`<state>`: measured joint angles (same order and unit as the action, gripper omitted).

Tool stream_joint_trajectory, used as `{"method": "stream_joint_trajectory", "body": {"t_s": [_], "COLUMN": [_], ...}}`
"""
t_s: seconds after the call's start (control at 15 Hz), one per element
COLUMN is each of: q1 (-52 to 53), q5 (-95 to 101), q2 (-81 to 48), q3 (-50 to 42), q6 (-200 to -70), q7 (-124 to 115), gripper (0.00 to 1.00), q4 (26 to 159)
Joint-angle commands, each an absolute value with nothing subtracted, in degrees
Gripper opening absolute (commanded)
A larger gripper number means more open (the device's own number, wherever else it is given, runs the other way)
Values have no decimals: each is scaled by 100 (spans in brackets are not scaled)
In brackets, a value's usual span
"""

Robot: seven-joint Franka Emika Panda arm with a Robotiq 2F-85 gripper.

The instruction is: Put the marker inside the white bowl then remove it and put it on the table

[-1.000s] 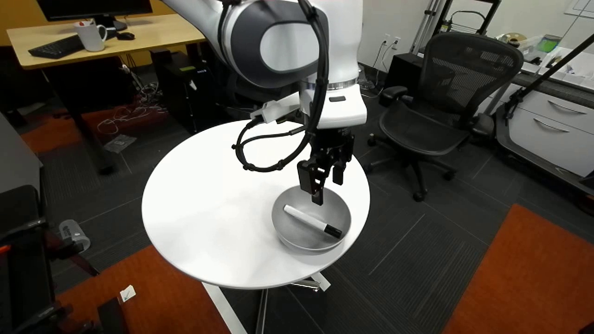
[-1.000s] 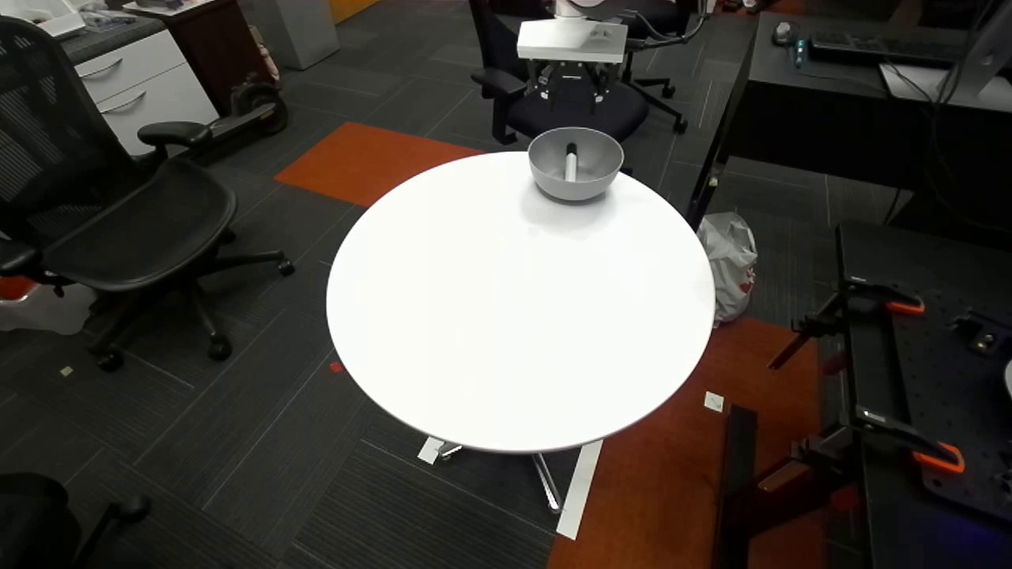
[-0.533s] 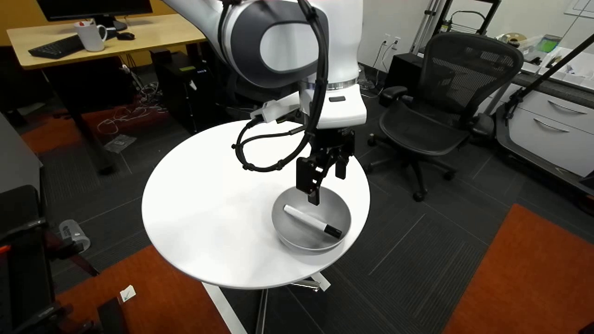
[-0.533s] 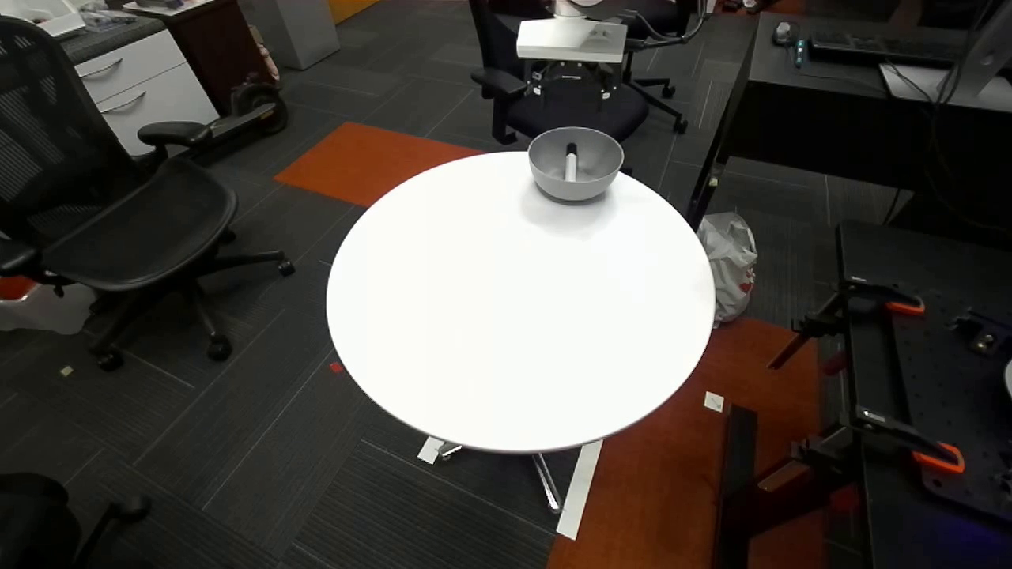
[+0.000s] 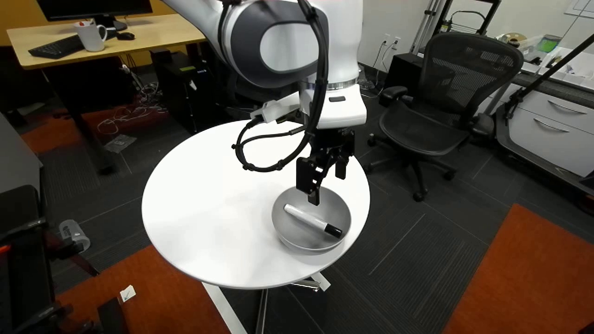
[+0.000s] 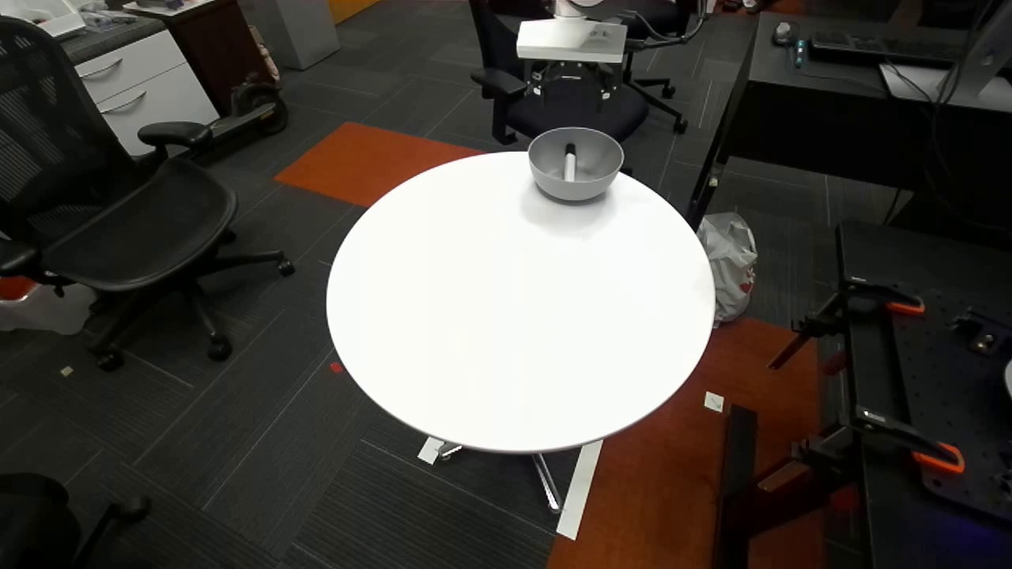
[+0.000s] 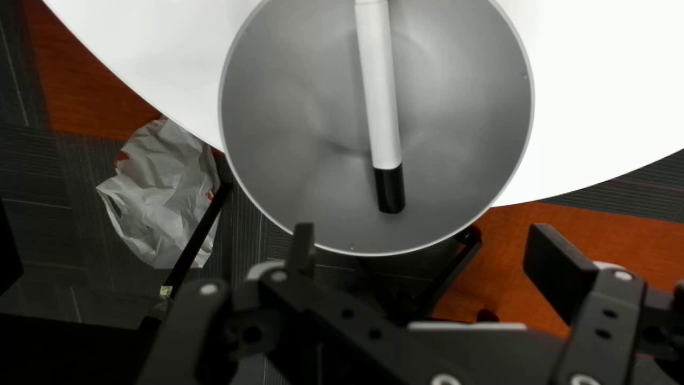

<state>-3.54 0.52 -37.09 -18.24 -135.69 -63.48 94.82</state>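
The grey bowl stands near the table's edge in both exterior views [image 5: 290, 234] [image 6: 575, 190], and its grey inside fills the upper middle of the wrist view [image 7: 288, 123]. The marker, white with a black cap, lies inside the bowl in both exterior views [image 5: 306, 217] [image 6: 570, 166]. In the wrist view the marker [image 7: 380, 101] has its cap toward the gripper, and its far end is cut off at the top. My gripper is open and empty above the bowl in both exterior views [image 5: 327, 183] [image 6: 575, 95]; its fingers stand wide apart in the wrist view [image 7: 419, 240].
The round white table [image 5: 209, 208] carries the bowl close to its rim. Black office chairs [image 5: 450, 93] [image 6: 134, 197] stand near the table. A wooden desk [image 5: 158, 35] and a black desk [image 6: 838, 79] stand farther off. A plastic bag [image 7: 165, 198] lies on the floor.
My gripper's fingers have opened wider since one second ago. The arm has stayed in place. The marker has shifted very slightly inside the bowl.
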Motion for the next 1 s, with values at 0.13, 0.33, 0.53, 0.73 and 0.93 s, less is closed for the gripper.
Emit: {"method": "stream_joint_trajectory", "body": {"t_s": [0.13,0.33,0.53,0.73,0.93], "q1": [-411,-432,-431,-473,-455], "q5": [136,90,98,46,77], "q2": [-3815,-3902,-4022,-4164,-4280], "q3": [-1760,-1735,-1728,-1691,-1694], "q6": [-13542,-13604,-13568,-13501,-13458], "q7": [-6326,-6306,-6267,-6220,-6201], "gripper": [100,100,100,100,100], "q4": [9437,9455,9446,9396,9356]}}
